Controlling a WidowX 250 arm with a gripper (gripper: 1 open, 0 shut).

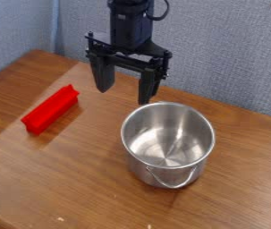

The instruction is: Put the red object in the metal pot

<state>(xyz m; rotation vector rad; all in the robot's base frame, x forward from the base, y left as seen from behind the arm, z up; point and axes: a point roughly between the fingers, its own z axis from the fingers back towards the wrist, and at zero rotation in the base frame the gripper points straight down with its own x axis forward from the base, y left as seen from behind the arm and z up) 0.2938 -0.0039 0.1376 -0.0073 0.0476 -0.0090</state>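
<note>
The red object [50, 110] is a long bright red block lying flat on the wooden table at the left. The metal pot [167, 141] stands upright to its right, shiny and empty inside, with its thin wire handle hanging down the front. My gripper [124, 88] hangs above the table behind and between the two, pointing straight down. Its two black fingers [102, 76] are spread wide apart and nothing is between them. It touches neither the block nor the pot.
The wooden table [54, 170] runs out at its left and front edges. A blue fabric wall stands close behind the arm. Bare wood lies between the block and the pot.
</note>
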